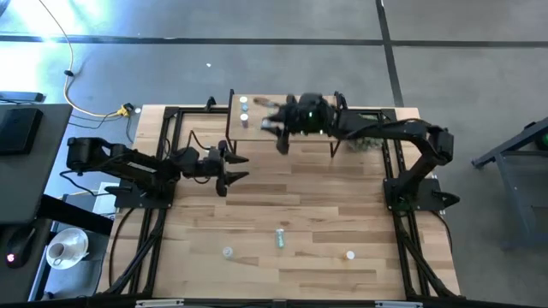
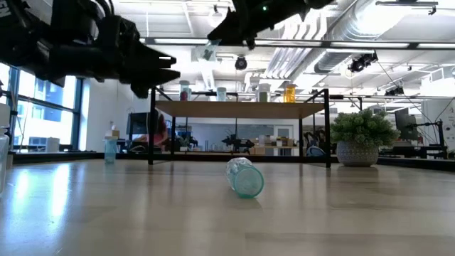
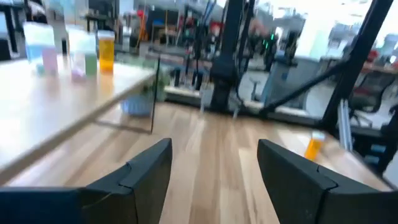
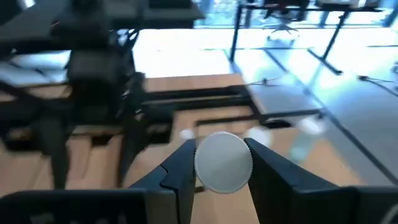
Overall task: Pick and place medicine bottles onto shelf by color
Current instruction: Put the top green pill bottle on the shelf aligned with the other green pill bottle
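Note:
The shelf stands at the table's far middle with several bottles on it: pale ones, a green one and an orange one. My right gripper hovers over the shelf, shut on a white-capped bottle. My left gripper is open and empty above the table, near the shelf's left end. A green bottle lies on its side near the front. A clear bottle and an orange bottle stand near it. My right gripper pinches the bottle between its two fingers at the sides of its round white cap. The cap's top faces back toward the wrist, and the body is hidden behind it. The bottle is lifted clear, above the shelf board.
A potted spiky green plant stands at the far right by the shelf. A blue bottle stands toward the left in the low view. Black frame rails run along the table's left and right sides. Bare planks lie between shelf and front bottles.

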Available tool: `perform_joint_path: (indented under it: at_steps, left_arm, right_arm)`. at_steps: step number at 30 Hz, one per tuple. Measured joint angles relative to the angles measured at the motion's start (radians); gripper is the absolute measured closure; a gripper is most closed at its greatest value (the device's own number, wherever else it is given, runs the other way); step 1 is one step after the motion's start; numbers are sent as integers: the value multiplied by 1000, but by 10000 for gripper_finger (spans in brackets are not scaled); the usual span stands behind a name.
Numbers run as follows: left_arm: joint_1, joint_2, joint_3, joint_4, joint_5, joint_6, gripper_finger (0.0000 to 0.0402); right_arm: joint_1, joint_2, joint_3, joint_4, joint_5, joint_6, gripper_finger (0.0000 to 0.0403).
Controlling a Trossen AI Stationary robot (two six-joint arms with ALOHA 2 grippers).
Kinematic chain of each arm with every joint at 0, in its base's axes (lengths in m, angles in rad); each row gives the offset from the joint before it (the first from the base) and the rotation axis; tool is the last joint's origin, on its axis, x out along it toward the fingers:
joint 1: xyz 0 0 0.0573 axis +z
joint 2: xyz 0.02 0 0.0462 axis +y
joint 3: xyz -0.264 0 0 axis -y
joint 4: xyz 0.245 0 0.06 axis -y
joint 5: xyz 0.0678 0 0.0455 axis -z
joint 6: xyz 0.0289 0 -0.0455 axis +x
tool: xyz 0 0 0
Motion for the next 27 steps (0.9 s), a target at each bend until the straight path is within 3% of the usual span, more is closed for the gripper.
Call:
perform_joint_path:
  at_steps: [7, 17, 27]
  left_arm:
    - [-1, -1, 0, -76, 1, 9, 185]
    - [-1, -1, 0, -81, 2, 3, 186]
    - [-1, -1, 0, -104, 6, 19, 190]
  right_arm:
    - [-96, 9, 168, -221, 105, 20, 290]
    - [-161, 154, 381, -491, 92, 105, 290]
    - [-131, 250, 417, -601, 86, 100, 290]
